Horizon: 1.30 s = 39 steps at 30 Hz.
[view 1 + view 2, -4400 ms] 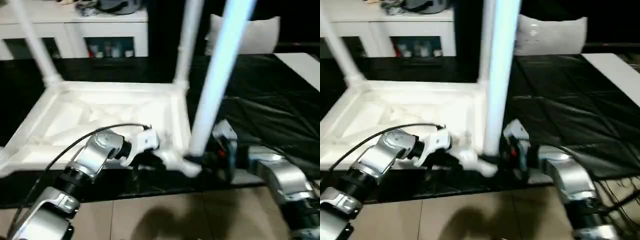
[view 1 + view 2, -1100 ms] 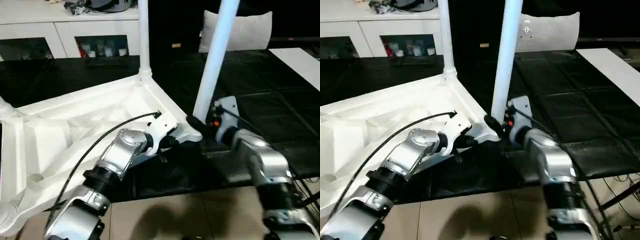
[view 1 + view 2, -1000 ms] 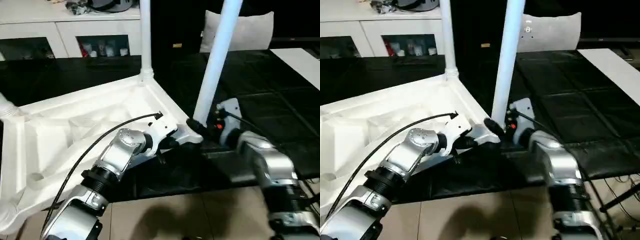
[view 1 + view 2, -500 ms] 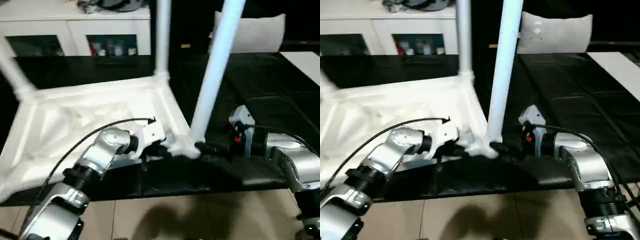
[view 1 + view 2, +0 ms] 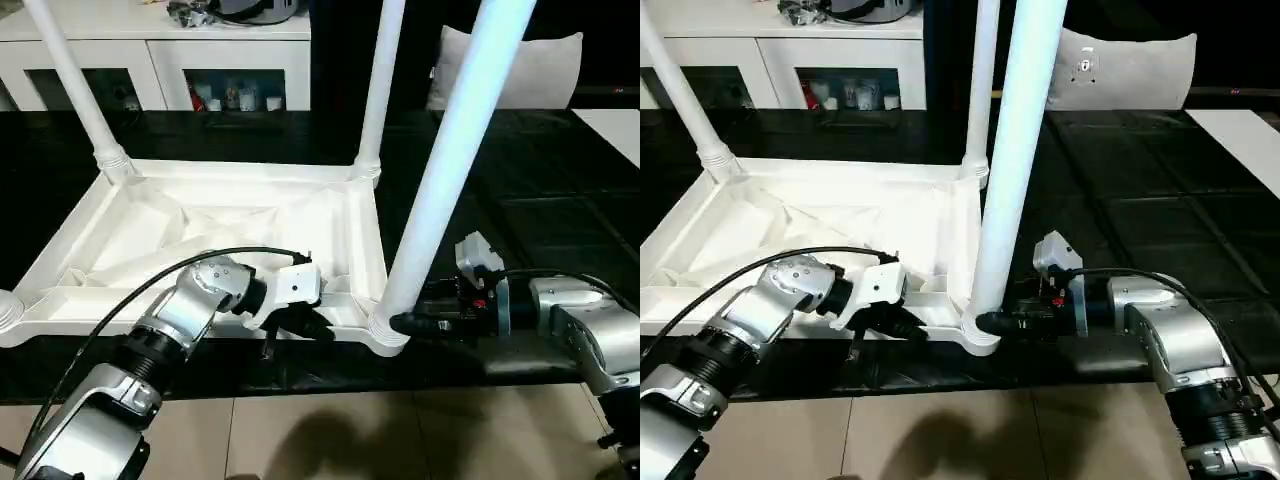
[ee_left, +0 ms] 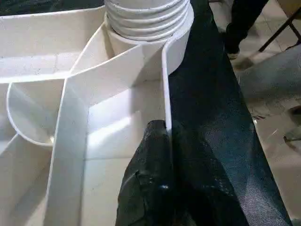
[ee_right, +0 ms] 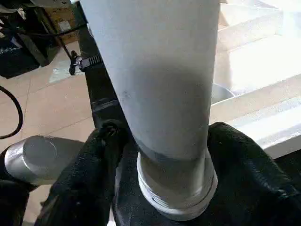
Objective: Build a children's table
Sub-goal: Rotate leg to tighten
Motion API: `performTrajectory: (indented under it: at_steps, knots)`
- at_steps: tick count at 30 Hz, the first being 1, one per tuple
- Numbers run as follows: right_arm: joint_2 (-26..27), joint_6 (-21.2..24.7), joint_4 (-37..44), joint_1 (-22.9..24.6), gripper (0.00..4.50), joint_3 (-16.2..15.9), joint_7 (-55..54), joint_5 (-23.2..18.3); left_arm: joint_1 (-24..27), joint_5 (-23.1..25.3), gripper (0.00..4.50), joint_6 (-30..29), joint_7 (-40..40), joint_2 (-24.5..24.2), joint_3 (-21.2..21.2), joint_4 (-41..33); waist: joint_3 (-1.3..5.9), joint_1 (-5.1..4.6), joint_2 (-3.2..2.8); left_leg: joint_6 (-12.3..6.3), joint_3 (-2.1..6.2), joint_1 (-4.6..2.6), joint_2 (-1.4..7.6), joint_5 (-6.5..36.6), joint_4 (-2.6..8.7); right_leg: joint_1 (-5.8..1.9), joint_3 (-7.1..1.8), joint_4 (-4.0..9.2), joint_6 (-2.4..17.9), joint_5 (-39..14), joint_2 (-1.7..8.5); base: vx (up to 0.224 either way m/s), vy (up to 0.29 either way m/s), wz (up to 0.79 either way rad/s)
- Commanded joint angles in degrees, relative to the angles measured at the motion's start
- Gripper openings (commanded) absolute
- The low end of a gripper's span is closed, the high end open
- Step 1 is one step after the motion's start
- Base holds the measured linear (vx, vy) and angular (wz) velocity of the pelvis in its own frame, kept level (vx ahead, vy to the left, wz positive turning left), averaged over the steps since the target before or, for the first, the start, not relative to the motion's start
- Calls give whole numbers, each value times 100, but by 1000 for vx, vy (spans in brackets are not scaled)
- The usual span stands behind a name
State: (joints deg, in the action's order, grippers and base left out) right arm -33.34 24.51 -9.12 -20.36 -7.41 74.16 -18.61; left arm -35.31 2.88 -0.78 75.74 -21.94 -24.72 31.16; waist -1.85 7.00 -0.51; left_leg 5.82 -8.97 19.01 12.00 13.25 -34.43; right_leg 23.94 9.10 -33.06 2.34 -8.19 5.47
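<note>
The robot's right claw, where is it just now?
In the left eye view, the right claw grips the nearest leg at its base, by the tabletop's near right corner.

Both silver forearms reaching inward, left claw (image 5: 312,326) pinched tight — right claw (image 7: 162,155) clamped, fingers either side

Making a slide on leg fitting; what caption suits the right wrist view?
Right hand grips the white leg just above its threaded base, beside the tabletop.
</note>
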Motion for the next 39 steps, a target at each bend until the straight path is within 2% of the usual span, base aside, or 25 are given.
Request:
performTrajectory:
  at_steps: [1,7,11,15,16,18,19,21,22,23,24,25,27,28,30,31,32,33,34,36,37,38,39]
  knots:
    - [-17,-49,36,-31,265,-50,58,-57,-57,47,0,154,252,16,-212,-47,361,-12,78,-473,-52,94,105,330,373,-441,-345,392,455,-1978,330,0,0,0]
    - [21,90,155,18,203,-104,72,-113,-20,62,0,162,267,39,-217,-54,355,-2,79,-475,-56,88,109,345,374,-435,-342,400,448,-2011,323,0,0,0]
    - [60,166,237,79,194,-124,54,-164,52,-23,0,-2,281,66,-179,-137,357,0,86,-464,-56,94,108,330,375,-441,-343,393,418,-2037,326,0,0,0]
    - [366,378,325,117,191,-34,-550,-128,152,-182,0,-617,204,124,-70,-392,357,-30,78,-435,-46,98,114,283,383,-439,-345,384,425,-1972,326,0,0,0]
    - [501,453,284,80,191,6,-853,-59,165,-168,0,-779,88,149,-39,-430,344,-46,31,-397,-45,84,106,363,390,-429,-335,412,420,-2093,330,0,0,0]
    - [671,481,212,20,191,41,-1243,73,170,-155,0,-1001,-90,203,12,-460,320,-107,54,-296,-50,86,75,543,397,-436,-312,465,311,-2426,320,0,0,0]
    - [911,608,70,-89,191,131,-1744,170,177,-183,0,-1268,-332,306,112,-491,314,-117,32,-277,-51,72,58,603,393,-416,-299,499,263,-2551,314,0,0,0]
    - [1529,1066,-303,-392,191,387,-2984,361,165,-275,0,-1972,-1099,662,433,-577,293,-270,35,-117,-33,94,12,762,382,-433,-226,561,60,-2999,298,0,0,0]
    - [1529,1066,-303,-392,190,387,-2984,361,165,-275,0,-1972,-1099,662,433,-577,286,-344,47,-89,-22,76,-17,883,357,-413,-169,631,-62,-3215,286,0,0,0]
    - [1529,1066,-303,-392,190,387,-2984,361,165,-275,0,-1972,-1099,662,433,-577,285,-378,45,-118,-24,62,-38,946,347,-407,-151,662,-125,-3307,279,0,0,0]
    - [1704,1163,-414,-473,190,438,-3351,456,136,-284,0,-2184,-1439,819,565,-579,290,-432,49,-208,-20,82,-42,999,345,-423,-145,693,-214,-3343,278,0,0,0]
    - [1903,1168,-517,-552,190,440,-3761,590,91,-238,0,-2439,-1905,1025,735,-582,295,-462,59,-218,-27,73,-25,991,346,-411,-148,688,-186,-3281,274,0,0,0]
    - [2238,1151,-742,-697,189,495,-4478,792,4,-148,0,-2670,-2640,1342,982,-514,314,-558,16,-199,10,87,7,959,353,-438,-105,690,-69,-3101,299,0,0,0]
    - [2419,1061,-929,-780,189,545,-4764,848,-55,-97,0,-2748,-3120,1535,1133,-456,334,-576,17,-251,13,86,0,904,351,-443,-112,686,-22,-2930,303,0,0,0]
    - [2545,826,-1130,-836,189,544,-4884,890,-102,-77,0,-2782,-3499,1709,1251,-414,336,-600,29,-327,9,93,12,804,357,-428,-137,659,128,-2701,304,0,0,0]
    - [2596,755,-1188,-854,245,548,-4918,918,-109,-64,0,-2826,-3613,1770,1285,-430,337,-592,38,-399,-3,101,6,749,358,-437,-160,639,186,-2609,307,0,0,0]
    - [2596,755,-1188,-854,245,548,-4918,918,-109,-64,0,-2826,-3613,1770,1285,-430,336,-577,30,-429,-2,97,9,715,361,-434,-169,631,213,-2572,313,0,0,0]
    - [2695,607,-1248,-876,258,626,-4931,856,-111,-50,0,-2815,-3682,1832,1288,-447,347,-568,48,-488,-3,119,12,611,362,-449,-193,598,243,-2458,311,0,0,0]
    - [2754,531,-1277,-905,261,663,-4906,807,-102,-15,0,-2773,-3708,1863,1249,-473,360,-542,26,-522,7,115,33,483,369,-449,-214,560,322,-2297,324,0,0,0]
    - [2807,496,-1296,-931,280,696,-4924,785,-91,21,0,-2780,-3754,1896,1229,-512,370,-507,18,-572,11,122,57,321,370,-461,-242,508,446,-1999,329,0,0,0]
    - [2783,430,-1237,-912,293,673,-4872,806,-71,93,0,-2693,-3740,1849,1153,-527,390,-471,-5,-596,23,130,76,143,369,-483,-257,445,534,-1709,336,0,0,0]
    - [2753,398,-1188,-893,306,643,-4840,837,-56,142,0,-2641,-3729,1808,1101,-538,393,-462,6,-647,25,134,87,-37,363,-480,-272,398,628,-1419,326,0,0,0]
    - [2689,347,-1128,-856,314,636,-4760,839,-43,166,0,-2556,-3676,1748,1066,-531,389,-452,2,-664,27,129,92,-77,366,-480,-275,386,669,-1345,329,0,0,0]
